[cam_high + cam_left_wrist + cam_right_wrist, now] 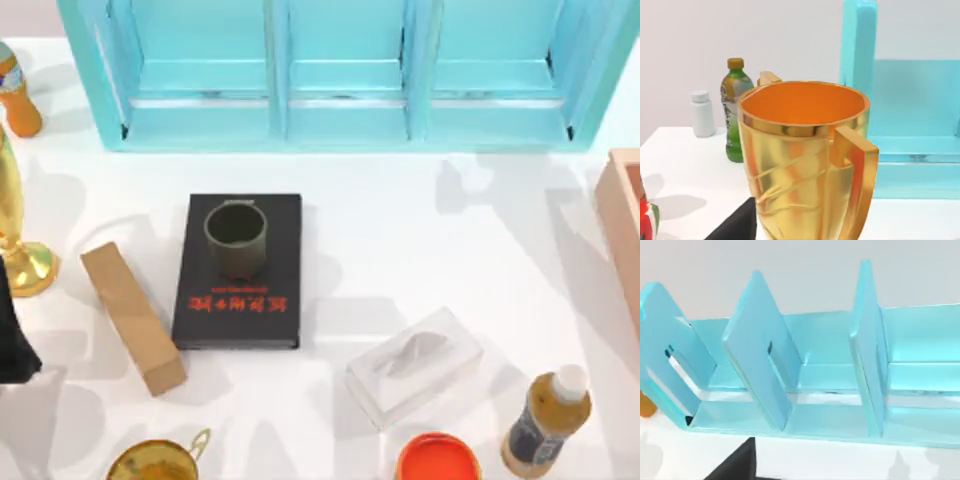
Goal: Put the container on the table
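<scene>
Small dark olive-green cylindrical container (236, 238) stands upright on the black hardcover book (240, 272), at the end of the cover nearer the turquoise cabinet (340, 75), mouth open upward. It is not on the glossy white tabletop (420, 240) yet.

Book edges: tan rectangular block (132, 317) lies angled just off its left edge, a thin strip of tabletop between them. To the right of the book we see a broad bare stretch of tabletop, running to the wooden box edge (622, 230) at the far right. Clear plastic tissue box (415, 366) sits lower right of the book, well apart. A band of open tabletop separates the book from the cabinet front.

Near edge holds a gold handled cup (160, 462), orange-red round bowl (438, 458) and a brown bottle with white cap (545, 422).

Our left arm (12, 330) is at the left edge beside a tall gold trophy (18, 235); left wrist view faces that trophy (807, 160) close up. We cannot tell the state of either end effector.
</scene>
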You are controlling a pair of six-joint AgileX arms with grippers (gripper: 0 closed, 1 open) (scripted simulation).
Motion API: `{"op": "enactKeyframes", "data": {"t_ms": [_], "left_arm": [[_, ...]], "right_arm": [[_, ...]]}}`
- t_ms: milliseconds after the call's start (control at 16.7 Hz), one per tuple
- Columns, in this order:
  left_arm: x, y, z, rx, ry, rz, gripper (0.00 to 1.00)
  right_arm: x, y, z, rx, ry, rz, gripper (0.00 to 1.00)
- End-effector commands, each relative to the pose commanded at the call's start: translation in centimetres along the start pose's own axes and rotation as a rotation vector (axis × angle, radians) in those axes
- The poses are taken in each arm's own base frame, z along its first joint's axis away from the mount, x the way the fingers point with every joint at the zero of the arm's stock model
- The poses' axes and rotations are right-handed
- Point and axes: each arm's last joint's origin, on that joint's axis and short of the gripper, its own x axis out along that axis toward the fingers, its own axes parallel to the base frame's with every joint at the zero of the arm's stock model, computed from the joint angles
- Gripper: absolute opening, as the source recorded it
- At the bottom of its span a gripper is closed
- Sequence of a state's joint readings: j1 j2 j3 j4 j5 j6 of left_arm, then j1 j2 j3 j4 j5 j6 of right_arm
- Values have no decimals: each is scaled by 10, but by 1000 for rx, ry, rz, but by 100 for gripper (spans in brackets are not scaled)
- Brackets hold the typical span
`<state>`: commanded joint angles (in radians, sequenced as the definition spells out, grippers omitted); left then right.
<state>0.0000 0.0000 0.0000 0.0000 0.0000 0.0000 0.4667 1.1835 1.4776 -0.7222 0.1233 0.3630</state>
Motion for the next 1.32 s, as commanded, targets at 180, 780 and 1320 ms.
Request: {"op": "enactKeyframes", "data": {"t_ms": [180, 780, 1320], "left_arm": [[0, 0, 0, 0, 0, 0, 100], [0, 0, 0, 0, 0, 0, 100], [0, 0, 0, 0, 0, 0, 100]], "right_arm": [[23, 45, 38, 61, 46, 51, 100], [181, 171, -30, 108, 488, -86, 100], [258, 190, -148, -6, 792, -350, 100]]}}
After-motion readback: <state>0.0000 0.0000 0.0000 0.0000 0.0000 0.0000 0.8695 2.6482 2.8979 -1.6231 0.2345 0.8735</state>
